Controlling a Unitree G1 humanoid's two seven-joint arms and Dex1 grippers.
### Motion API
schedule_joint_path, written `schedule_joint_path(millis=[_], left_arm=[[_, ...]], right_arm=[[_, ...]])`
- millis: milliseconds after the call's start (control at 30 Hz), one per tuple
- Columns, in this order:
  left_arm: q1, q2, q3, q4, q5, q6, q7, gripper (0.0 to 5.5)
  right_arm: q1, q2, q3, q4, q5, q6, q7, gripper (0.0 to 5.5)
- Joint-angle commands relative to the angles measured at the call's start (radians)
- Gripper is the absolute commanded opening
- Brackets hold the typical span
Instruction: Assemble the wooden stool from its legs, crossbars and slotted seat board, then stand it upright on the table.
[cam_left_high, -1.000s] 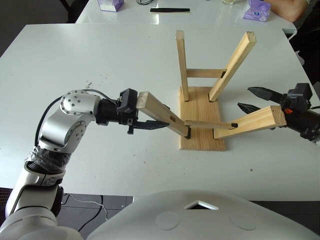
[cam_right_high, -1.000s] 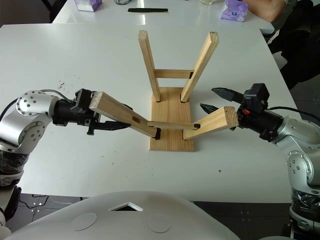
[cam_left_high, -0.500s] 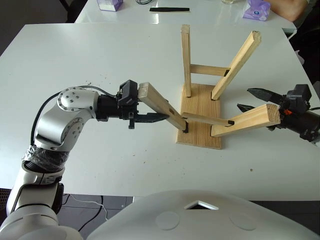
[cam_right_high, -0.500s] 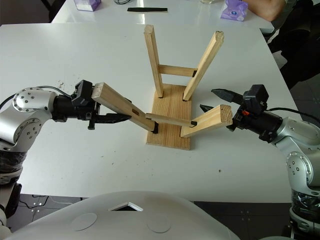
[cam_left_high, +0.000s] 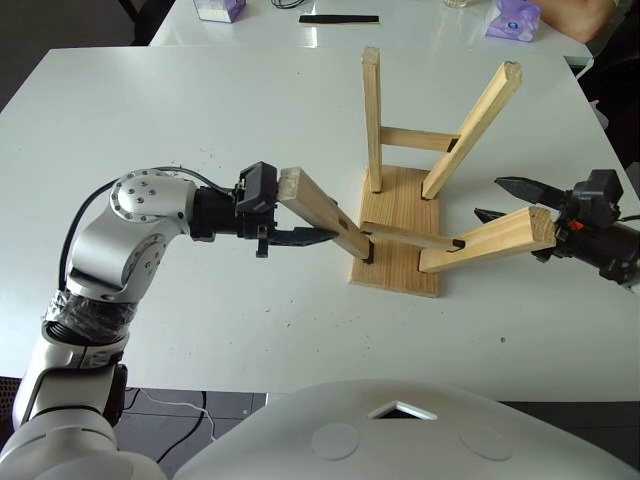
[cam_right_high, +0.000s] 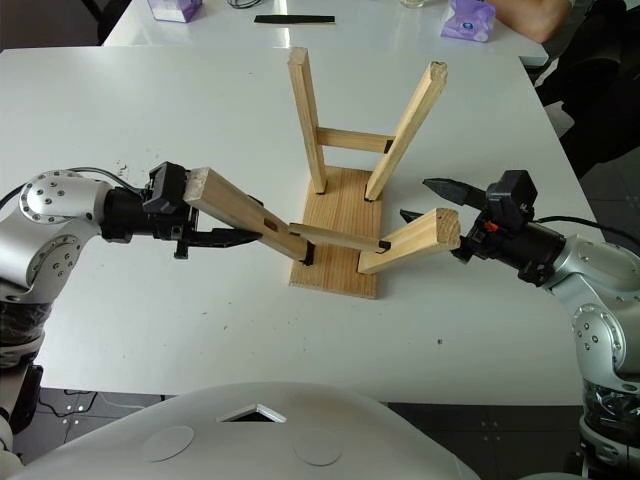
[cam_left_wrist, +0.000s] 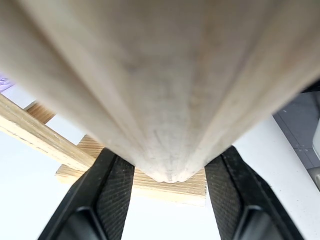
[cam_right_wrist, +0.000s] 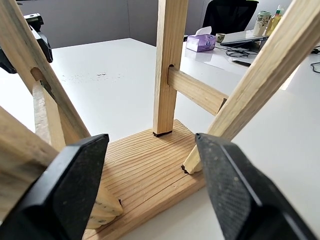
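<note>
Two slants matter: left leg (cam_left_high: 320, 212) runs from seat board (cam_left_high: 395, 282) toward 10 o'clock, pinched in left gripper (cam_left_high: 322, 230); right leg (cam_left_high: 490, 243) runs toward 2 o'clock, beside right gripper (cam_left_high: 487, 195), fingers spread. Both likely need tipping inward, upright.

The two head eyes look forward and down over the bench (cam_left_high: 200, 130), sharing the whole stool (cam_right_high: 345, 215); each wrist camera sits very close, facing the seat board (cam_right_wrist: 145, 175) from opposite sides
</note>
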Motion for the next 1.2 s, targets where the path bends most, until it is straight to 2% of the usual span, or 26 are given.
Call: schedule_joint_path(millis=[33,533,933,1200], left_arm=[[-0.044,0.007,0.026,-0.005,0.001,0.013,0.002,2.05],[-0.024,-0.004,0.024,-0.011,0.007,0.027,-0.026,2.05],[-0.003,0.016,-0.018,0.018,0.089,-0.040,-0.066,2.05],[-0.014,0.007,-0.038,-0.001,0.066,-0.024,-0.074,2.05]], right_arm=[[0.005,0.000,0.005,-0.011,-0.016,-0.010,-0.002,3.19],[0.011,0.005,0.013,-0.007,-0.029,-0.021,-0.002,3.19],[0.010,0.009,0.017,-0.013,-0.035,-0.019,-0.003,3.19],[0.016,0.021,0.022,-0.020,-0.042,-0.022,-0.012,3.19]])
